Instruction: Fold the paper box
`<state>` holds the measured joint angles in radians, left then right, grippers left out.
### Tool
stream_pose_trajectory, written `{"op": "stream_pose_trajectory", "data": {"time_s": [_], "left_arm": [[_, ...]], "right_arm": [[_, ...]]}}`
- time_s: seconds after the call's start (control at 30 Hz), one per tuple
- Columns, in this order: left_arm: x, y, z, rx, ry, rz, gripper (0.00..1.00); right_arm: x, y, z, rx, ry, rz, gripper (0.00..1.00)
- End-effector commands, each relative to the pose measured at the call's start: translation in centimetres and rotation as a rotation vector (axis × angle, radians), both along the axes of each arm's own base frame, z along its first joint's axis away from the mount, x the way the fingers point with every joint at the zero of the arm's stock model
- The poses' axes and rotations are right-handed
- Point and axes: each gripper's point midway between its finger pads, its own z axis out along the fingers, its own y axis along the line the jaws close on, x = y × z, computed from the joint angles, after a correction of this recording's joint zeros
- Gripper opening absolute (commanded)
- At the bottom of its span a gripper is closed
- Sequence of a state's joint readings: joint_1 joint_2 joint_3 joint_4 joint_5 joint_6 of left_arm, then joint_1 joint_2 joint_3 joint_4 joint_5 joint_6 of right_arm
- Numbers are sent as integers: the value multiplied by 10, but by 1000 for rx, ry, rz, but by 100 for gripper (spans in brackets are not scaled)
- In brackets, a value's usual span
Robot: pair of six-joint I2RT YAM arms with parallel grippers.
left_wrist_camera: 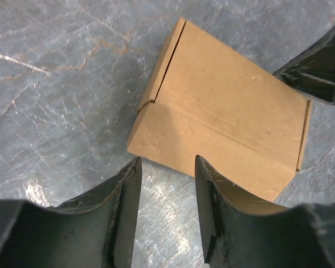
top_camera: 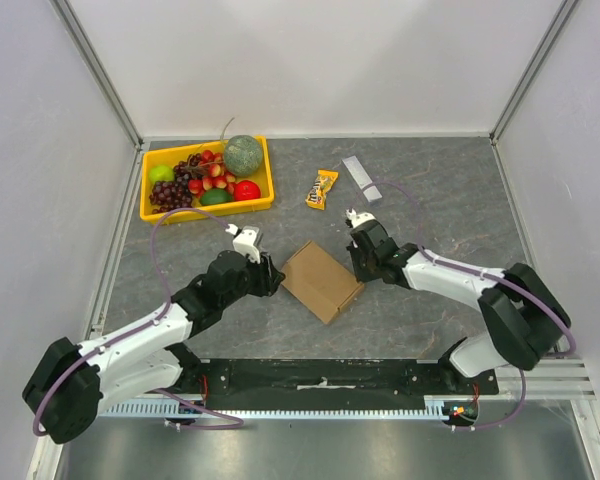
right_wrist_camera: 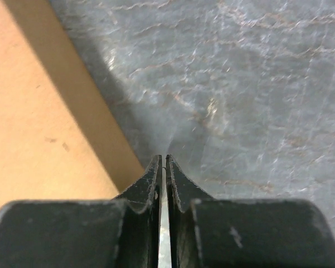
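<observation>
The paper box (top_camera: 322,281) lies closed on the table (top_camera: 440,200). The left hand (left_wrist_camera: 167,161) is spread and empty at its edge, and the right hand (right_wrist_camera: 162,159) is pressed together beside it. Folding seems almost finished; next the lid probably needs pressing flat.

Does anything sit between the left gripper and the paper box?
Nothing visible. The left gripper hangs open right at an edge of the paper box, only bare table beneath; the yellow fruit tray lies well away at the far left.
</observation>
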<state>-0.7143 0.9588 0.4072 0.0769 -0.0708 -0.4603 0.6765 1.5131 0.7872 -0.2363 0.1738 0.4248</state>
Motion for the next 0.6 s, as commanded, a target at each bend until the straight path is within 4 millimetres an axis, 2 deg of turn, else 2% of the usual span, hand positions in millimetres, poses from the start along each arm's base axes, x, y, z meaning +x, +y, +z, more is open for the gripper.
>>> {"op": "stream_pose_trajectory", "data": {"time_s": [0.0,0.1,0.17,0.3,0.37,0.57], "left_arm": [[-9,-3,-13,-3,49,-21,47],[-9,-2,-17,9,59,-19,41],[-8,-3,-18,11,63,-17,38],[-7,-8,-21,12,76,-28,31],[-6,-12,-23,11,86,-43,26],[-4,-20,-41,56,138,-61,13]], "right_arm": [[-22,21,17,186,31,42,12],[-35,27,22,249,53,80,12],[-36,25,26,256,36,77,12],[-16,5,28,153,-48,-5,13],[-7,2,25,111,-66,-17,12],[4,25,20,142,-57,64,12]]}}
